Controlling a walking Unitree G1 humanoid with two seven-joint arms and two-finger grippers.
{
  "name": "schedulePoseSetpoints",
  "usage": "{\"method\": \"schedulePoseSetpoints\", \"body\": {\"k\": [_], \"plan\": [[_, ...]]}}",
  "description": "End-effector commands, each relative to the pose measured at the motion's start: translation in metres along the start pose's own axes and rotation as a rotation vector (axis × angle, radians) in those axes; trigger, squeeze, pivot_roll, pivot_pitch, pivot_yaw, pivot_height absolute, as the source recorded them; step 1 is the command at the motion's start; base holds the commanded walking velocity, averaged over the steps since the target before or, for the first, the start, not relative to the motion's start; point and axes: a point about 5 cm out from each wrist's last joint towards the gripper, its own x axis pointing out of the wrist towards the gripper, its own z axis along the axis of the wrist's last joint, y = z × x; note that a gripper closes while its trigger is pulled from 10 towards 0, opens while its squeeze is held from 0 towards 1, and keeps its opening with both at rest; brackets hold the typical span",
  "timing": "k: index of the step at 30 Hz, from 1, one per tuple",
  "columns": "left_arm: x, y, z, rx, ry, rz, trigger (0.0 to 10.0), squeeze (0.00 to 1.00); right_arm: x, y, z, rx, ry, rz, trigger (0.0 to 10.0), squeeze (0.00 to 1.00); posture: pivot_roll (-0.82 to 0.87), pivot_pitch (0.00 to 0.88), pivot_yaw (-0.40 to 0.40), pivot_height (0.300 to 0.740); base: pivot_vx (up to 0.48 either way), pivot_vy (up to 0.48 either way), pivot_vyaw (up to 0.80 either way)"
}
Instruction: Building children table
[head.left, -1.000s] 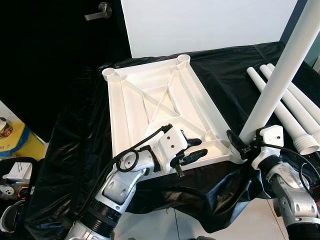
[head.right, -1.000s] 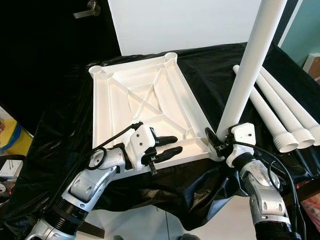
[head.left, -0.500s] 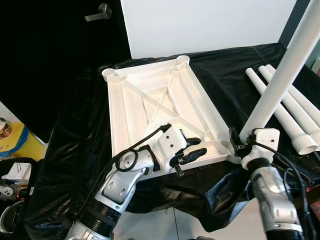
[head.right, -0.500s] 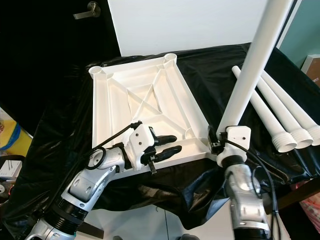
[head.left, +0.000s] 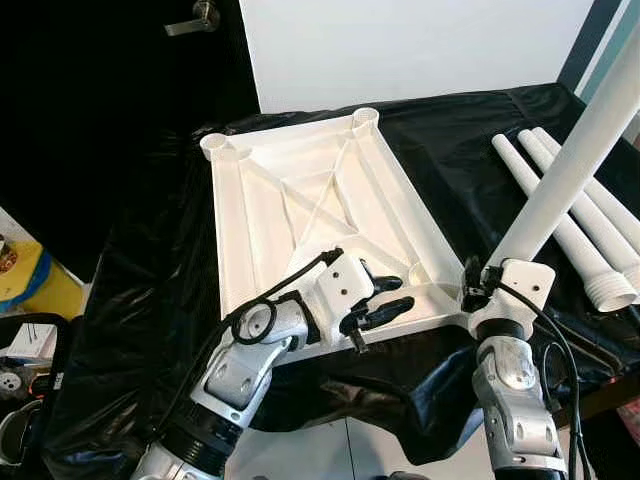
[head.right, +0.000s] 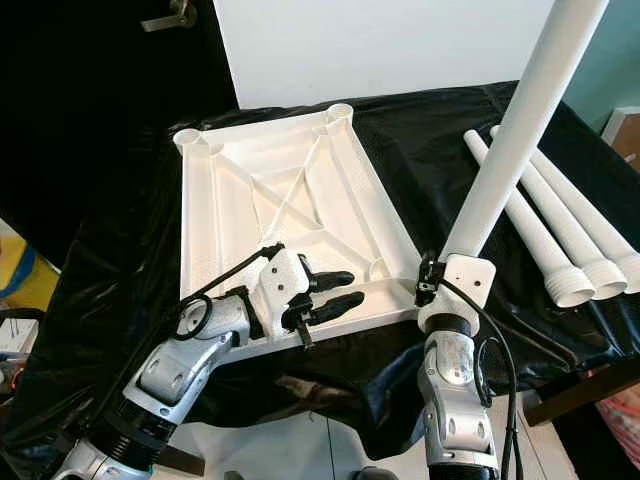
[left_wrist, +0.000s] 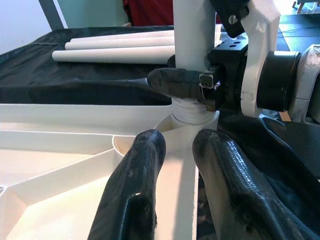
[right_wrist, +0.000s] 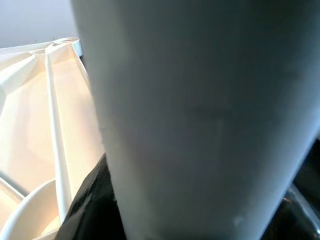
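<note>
The white tabletop (head.left: 300, 200) lies upside down on the black-draped table, a round socket at each corner. A long white table leg (head.left: 560, 190) rises from the near right corner socket, leaning to the right. My right gripper (head.left: 478, 290) is shut on the leg's lower end, just above the socket. In the left wrist view the leg's threaded end (left_wrist: 190, 111) sits in the socket (left_wrist: 172, 125). My left gripper (head.left: 385, 298) rests open over the tabletop's near rim, fingers pointing at the leg, nothing between them.
Three more white legs (head.left: 570, 225) lie side by side on the black cloth (head.left: 470, 150) at the right. A dark door (head.left: 110, 100) and a white wall panel stand behind. White floor shows below the table's near edge.
My right wrist has turned around the leg and the forearm has swung in under the gripper, now nearly upright. The leg leans a little further right. The left gripper has stayed put.
</note>
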Motion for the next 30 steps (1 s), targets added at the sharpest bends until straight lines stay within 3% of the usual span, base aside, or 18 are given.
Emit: {"method": "schedulePoseSetpoints", "body": {"k": [1, 15, 16, 17, 26, 30], "plan": [[-0.002, -0.002, -0.002, -0.002, 0.014, -0.006, 10.0, 0.0, -0.01, 0.005, -0.025, 0.034, 0.146, 0.004, 10.0, 0.0, -0.2, 0.12, 0.068, 0.74, 0.0, 0.0, 0.0], [-0.006, -0.003, -0.003, 0.0, 0.025, -0.004, 10.0, 0.0, -0.006, 0.003, -0.015, 0.015, 0.087, 0.026, 10.0, 0.0, -0.17, 0.118, 0.065, 0.74, 0.0, 0.0, 0.0], [-0.006, -0.002, -0.003, 0.0, 0.026, -0.005, 10.0, 0.0, -0.005, 0.002, -0.013, 0.012, 0.071, 0.045, 10.0, 0.47, -0.17, 0.117, 0.064, 0.74, 0.0, 0.0, 0.0], [-0.007, -0.002, -0.003, 0.0, 0.027, -0.005, 10.0, 0.0, -0.004, 0.002, -0.011, 0.011, 0.057, 0.062, 10.0, 1.0, -0.17, 0.116, 0.067, 0.74, 0.0, 0.0, 0.0], [-0.007, -0.003, -0.003, 0.004, 0.029, -0.013, 10.0, 0.0, -0.002, -0.008, 0.002, 0.017, -0.013, 0.17, 10.0, 1.0, -0.17, 0.109, 0.068, 0.74, 0.0, 0.0, 0.0], [-0.006, -0.003, -0.002, 0.001, 0.029, -0.017, 10.0, 0.0, -0.004, -0.013, 0.004, 0.02, -0.015, 0.298, 10.0, 1.0, -0.18, 0.116, 0.076, 0.74, 0.0, 0.0, 0.0]]}}
